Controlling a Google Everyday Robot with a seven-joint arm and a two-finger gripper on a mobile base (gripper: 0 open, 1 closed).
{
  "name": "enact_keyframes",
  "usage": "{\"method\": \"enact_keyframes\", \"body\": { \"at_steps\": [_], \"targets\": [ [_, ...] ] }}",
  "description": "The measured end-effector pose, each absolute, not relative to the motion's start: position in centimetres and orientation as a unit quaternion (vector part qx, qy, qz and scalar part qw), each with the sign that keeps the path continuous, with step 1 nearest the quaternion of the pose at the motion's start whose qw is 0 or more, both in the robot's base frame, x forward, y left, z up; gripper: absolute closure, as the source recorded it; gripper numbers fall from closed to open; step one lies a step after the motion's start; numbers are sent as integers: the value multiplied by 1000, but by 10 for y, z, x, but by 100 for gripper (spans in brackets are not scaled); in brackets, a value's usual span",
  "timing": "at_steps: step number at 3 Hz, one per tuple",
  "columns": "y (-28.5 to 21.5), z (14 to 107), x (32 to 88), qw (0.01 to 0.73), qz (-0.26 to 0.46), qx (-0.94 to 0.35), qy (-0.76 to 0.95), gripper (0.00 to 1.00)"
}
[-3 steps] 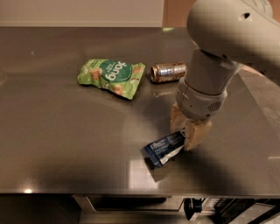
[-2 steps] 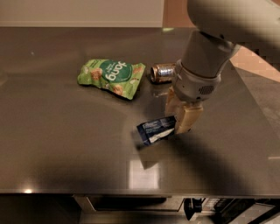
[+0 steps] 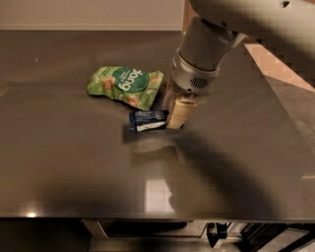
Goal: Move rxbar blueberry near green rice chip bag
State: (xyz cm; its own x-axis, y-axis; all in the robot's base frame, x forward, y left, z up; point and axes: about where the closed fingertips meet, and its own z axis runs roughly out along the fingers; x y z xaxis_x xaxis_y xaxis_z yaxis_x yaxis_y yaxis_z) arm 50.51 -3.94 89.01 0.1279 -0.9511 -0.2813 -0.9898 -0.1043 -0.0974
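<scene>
While your gripper [image 3: 173, 112] is clamped on the right end of the blue bar [image 3: 146, 120], the bar sticks out to the left of it, its long axis nearly level across the view. It sits just below the green chip bag [image 3: 125, 84], close but apart. It does not touch the glossy dark table [image 3: 59, 162]. A pale wall [image 3: 74, 12] runs behind.
</scene>
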Motion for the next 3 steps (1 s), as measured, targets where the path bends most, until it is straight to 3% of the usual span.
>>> {"method": "enact_keyframes", "body": {
  "at_steps": [2, 3],
  "targets": [
    [-2, 869, 540, 148, 50, -710, 687, 100],
    [9, 859, 555, 154, 33, -698, 698, 81]
  ]
}}
